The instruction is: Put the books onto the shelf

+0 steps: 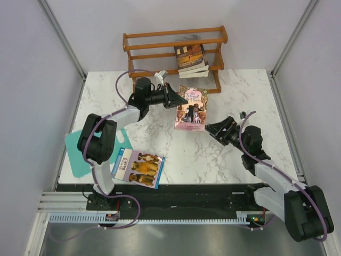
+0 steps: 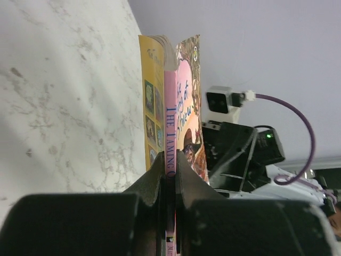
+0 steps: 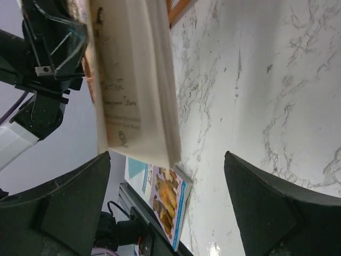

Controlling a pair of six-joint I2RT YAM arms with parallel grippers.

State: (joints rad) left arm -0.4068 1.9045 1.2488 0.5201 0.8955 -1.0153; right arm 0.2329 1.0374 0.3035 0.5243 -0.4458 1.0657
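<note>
Black left gripper fingers are clamped on the spine of the pink paperback "The Taming of the Shrew", holding it above the marble table's middle. The right gripper is spread wide around its near corner, not touching. A blue-white dog paperback lies at the near edge. Stacked books rest on the orange-brown wooden slatted shelf at the far edge.

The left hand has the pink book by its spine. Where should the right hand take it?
The page edge opposite the spine, coming from the right. The left hand clamps the pink book at the spine, and that free edge faces the right hand, whose fingers stand open toward it.
</note>
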